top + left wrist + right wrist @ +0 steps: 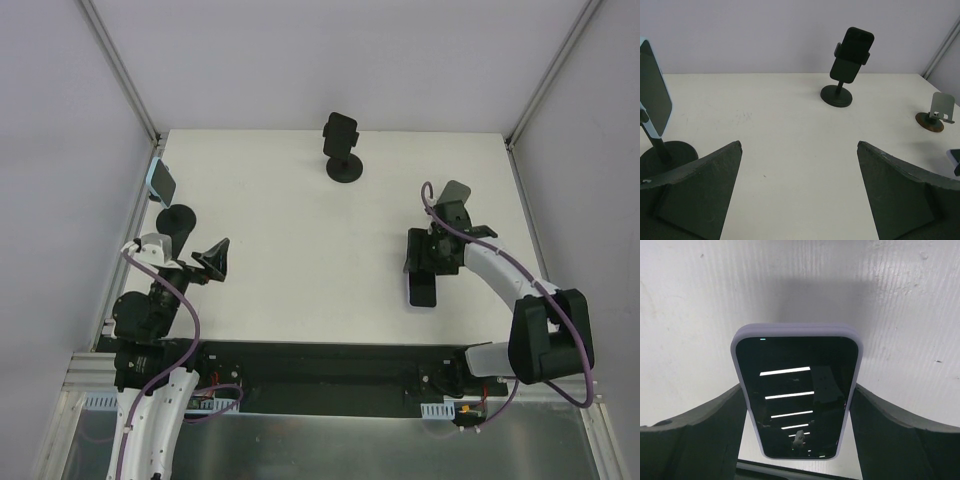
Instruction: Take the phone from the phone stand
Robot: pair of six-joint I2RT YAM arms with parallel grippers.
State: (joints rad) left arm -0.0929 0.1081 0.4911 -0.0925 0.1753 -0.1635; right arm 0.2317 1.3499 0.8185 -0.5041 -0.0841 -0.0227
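**Already off the stand, the phone sits in the right pincer**

Over toward the right edge of the table (300, 300), the right gripper (424, 268) has its two dark fingers (700, 435) pressed against the long sides of the phone (797, 400), clamped on it. The phone is in a pale lilac case and lies flat with its black screen up, ceiling lights mirrored in the glass. Its free end points toward the near edge. From where I stand it is low over the white surface, but I cannot tell whether it actually rests on the table or hangs just above it.

Just beyond the gripper, nearer the far right corner, stands the phone stand (938, 111): a tilted silvery plate on a round brown base, with nothing on it. Phone and stand are apart.

Near the left near corner the left gripper (799, 145) hovers with its jaws spread wide and nothing between them.

Two other holders are on the table. A black phone (854, 50) sits upright in a black stand at the middle of the far edge. A blue-cased phone (655, 90) is held on a round-based black stand along the left edge, close to the left gripper.
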